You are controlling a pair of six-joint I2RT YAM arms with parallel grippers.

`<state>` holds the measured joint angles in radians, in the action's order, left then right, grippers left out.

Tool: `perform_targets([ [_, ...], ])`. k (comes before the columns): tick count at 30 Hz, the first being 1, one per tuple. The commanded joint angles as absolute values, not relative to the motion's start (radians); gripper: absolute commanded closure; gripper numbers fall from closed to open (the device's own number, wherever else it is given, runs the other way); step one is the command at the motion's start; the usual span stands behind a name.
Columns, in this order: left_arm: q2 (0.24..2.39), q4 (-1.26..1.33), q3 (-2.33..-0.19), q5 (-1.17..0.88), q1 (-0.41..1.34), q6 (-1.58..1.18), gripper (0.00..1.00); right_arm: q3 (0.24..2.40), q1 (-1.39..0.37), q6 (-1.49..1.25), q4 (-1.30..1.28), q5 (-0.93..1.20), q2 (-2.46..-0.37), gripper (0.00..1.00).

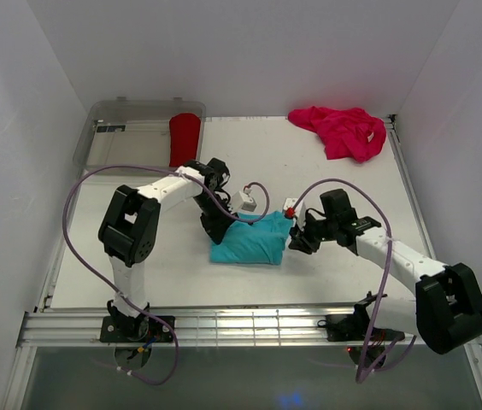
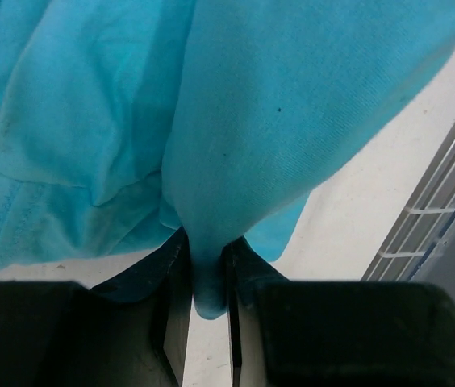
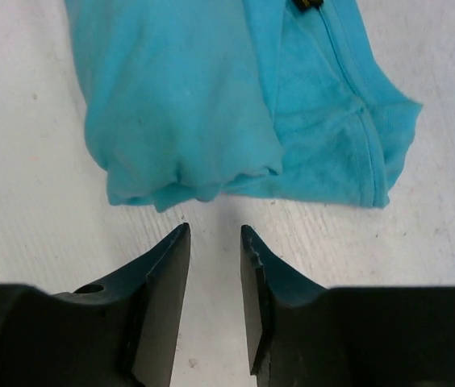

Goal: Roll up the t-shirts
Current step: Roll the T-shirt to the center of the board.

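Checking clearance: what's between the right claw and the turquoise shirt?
Only bare table separates the right claw from the shirt, as the right wrist view shows.

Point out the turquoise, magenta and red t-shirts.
turquoise t-shirt (image 1: 245,243), top external view, middle of the bundle.
magenta t-shirt (image 1: 343,130), top external view, centre of the heap.
red t-shirt (image 1: 185,137), top external view, middle of its length.
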<state>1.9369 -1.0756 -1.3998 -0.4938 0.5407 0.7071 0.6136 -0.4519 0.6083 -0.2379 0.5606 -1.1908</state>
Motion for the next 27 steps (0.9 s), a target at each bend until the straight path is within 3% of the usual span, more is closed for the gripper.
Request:
perform_targets([
  [1, 1.95, -1.094, -1.443, -0.445, 0.525, 0.701, 0.69, 0.657, -0.423, 0.505, -0.215, 0.517, -1.229, 0.59],
  [13, 1.973, -1.097, -1.578, -0.434, 0.511, 0.606, 0.52, 0.58, -0.364, 0.161, -0.049, 0.526, -1.043, 0.48],
  [18, 1.982, -1.098, -1.608, -0.41, 0.499, 0.566, 0.52, 0.525, -0.377, 0.065, 0.021, 0.662, -1.016, 0.59],
  [23, 1.977, -1.097, -1.605, -0.403, 0.494, 0.545, 0.52, 0.492, -0.428, 0.087, 0.052, 0.845, -1.063, 0.61],
  [27, 1.959, -1.092, -1.631, -0.416, 0.486, 0.522, 0.52, 0.515, -0.453, 0.055, 0.086, 0.819, -1.111, 0.65],
])
